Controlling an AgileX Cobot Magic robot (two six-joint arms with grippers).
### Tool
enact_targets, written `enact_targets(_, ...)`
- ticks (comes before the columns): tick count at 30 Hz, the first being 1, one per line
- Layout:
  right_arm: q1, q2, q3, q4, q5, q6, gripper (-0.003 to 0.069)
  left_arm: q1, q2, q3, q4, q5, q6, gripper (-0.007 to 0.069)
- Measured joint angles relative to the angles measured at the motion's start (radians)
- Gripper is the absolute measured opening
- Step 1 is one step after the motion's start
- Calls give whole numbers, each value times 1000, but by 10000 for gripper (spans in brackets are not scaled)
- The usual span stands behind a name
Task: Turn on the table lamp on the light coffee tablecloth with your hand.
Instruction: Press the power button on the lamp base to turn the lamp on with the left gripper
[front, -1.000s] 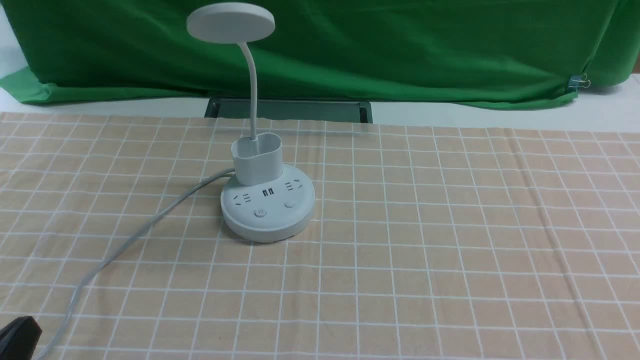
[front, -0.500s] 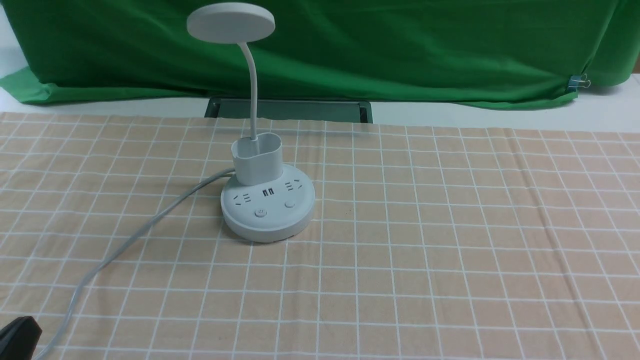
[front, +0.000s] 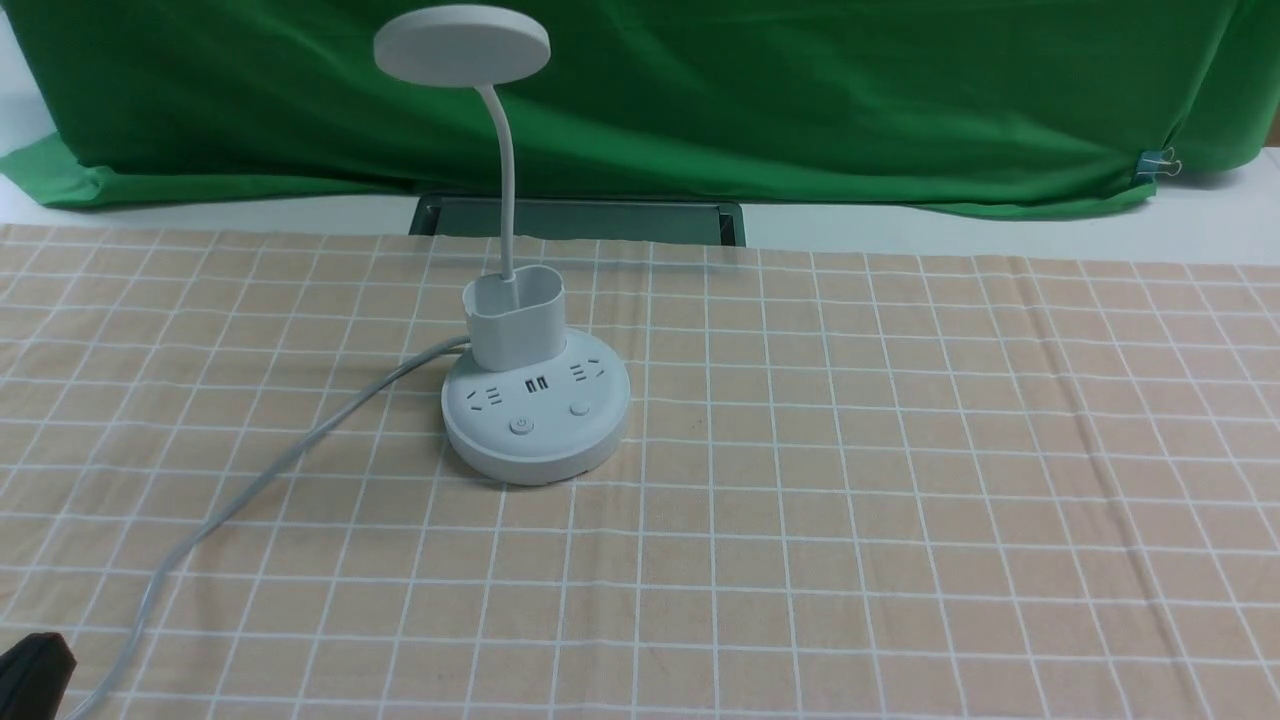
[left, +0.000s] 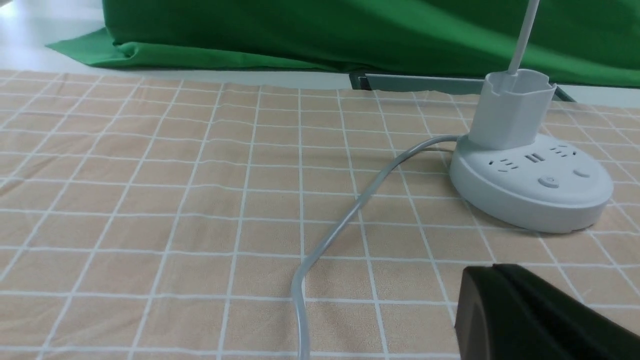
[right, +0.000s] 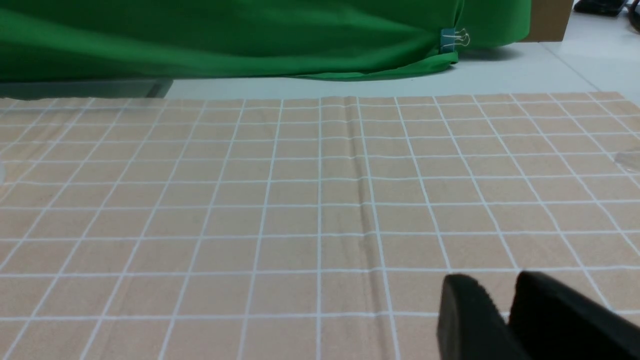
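Observation:
The white table lamp (front: 535, 420) stands left of centre on the light coffee tablecloth (front: 900, 450). Its disc head (front: 462, 45) sits on a thin gooseneck and looks unlit. The round base carries sockets and a power button (front: 520, 427). Its grey cord (front: 260, 480) runs to the near left. Only a black tip of my left gripper (front: 35, 670) shows at the near-left corner, far from the lamp. In the left wrist view it (left: 492, 267) is shut and empty, short of the base (left: 530, 200). My right gripper (right: 500, 282) shows only in its wrist view, slightly open, over bare cloth.
A green backdrop cloth (front: 700, 100) hangs across the back, held by a binder clip (front: 1160, 162) at the right. A dark grey slot (front: 580, 220) lies behind the lamp at the tablecloth's far edge. A low fold (right: 357, 200) runs along the cloth.
The tip of my left gripper has hardly moved in the near-left corner of the front view. The lamp and cord have not moved.

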Motion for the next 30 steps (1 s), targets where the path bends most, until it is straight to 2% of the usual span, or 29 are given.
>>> enact_targets(12,0,0,0,0,-1,0,230,0,0,0,20,-29,2,1)
enact_targets(14,0,0,0,0,-1,0,234,0,0,0,21,-95,2,1)
enact_targets(19,0,0,0,0,-1,0,235,0,0,0,24,-416,3,1)
enact_targets(20,0,0,0,0,-1,0,235,0,0,0,26,-416,3,1)
enact_targets(21,0,0,0,0,-1,0,235,0,0,0,36,-509,6,1)
enact_targets(26,0,0,0,0,-1,0,237,0,0,0,96,-756,13,1)
enact_targets(30,0,0,0,0,-1,0,238,0,0,0,116,-913,-76,1)
